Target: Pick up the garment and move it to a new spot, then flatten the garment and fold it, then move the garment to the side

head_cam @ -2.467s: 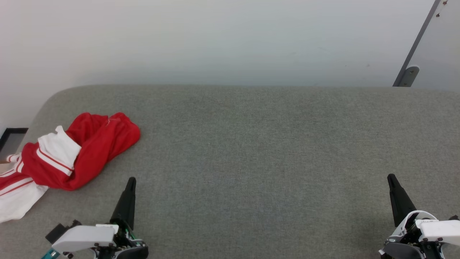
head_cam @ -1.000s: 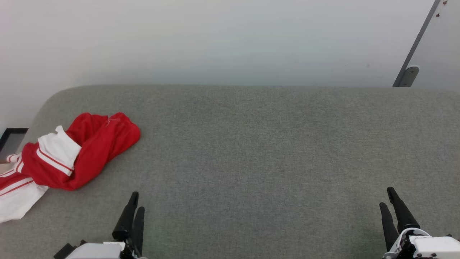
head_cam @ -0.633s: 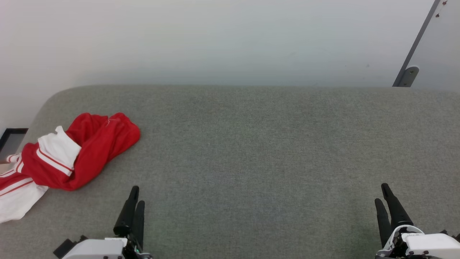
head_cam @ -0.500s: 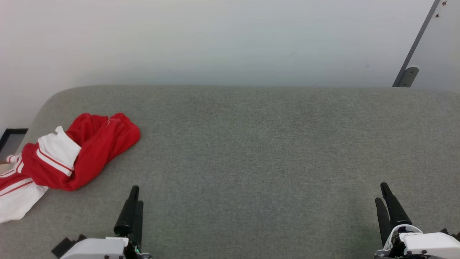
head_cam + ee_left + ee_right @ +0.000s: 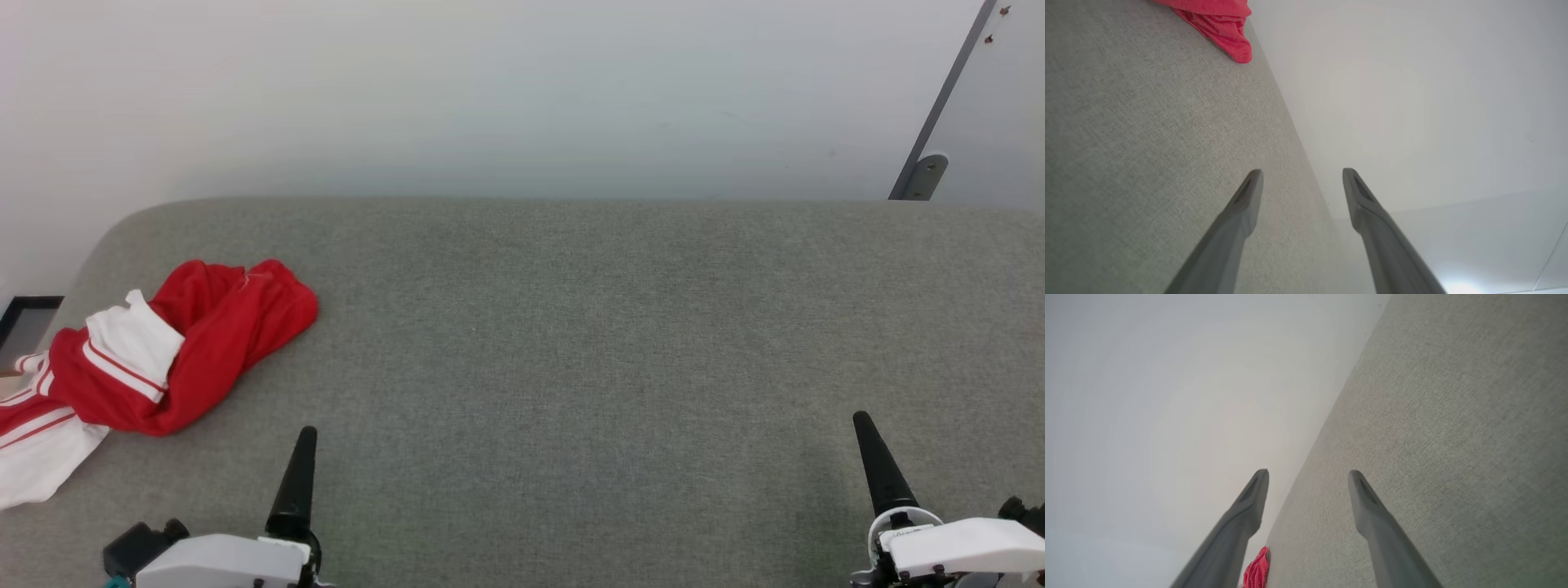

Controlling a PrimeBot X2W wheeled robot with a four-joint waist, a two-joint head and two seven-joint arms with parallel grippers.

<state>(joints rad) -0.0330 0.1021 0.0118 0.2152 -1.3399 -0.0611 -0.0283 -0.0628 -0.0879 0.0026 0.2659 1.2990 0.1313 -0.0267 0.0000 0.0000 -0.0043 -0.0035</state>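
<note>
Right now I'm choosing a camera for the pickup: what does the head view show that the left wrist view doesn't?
Head view: the white striped sleeve of the garment, one finger of the right jaws, a grey wall bracket. Left wrist view: the left jaws open, fingers apart, nothing between them. Both: the garment's red cloth, the grey padded surface, the white wall.

left gripper (image 5: 1301, 172) jaws apart, red cloth (image 5: 1224, 36) beyond

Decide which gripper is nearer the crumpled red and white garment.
Left. The left gripper is just right of the garment, beside its near edge; the right gripper is far off across the grey surface.
</note>
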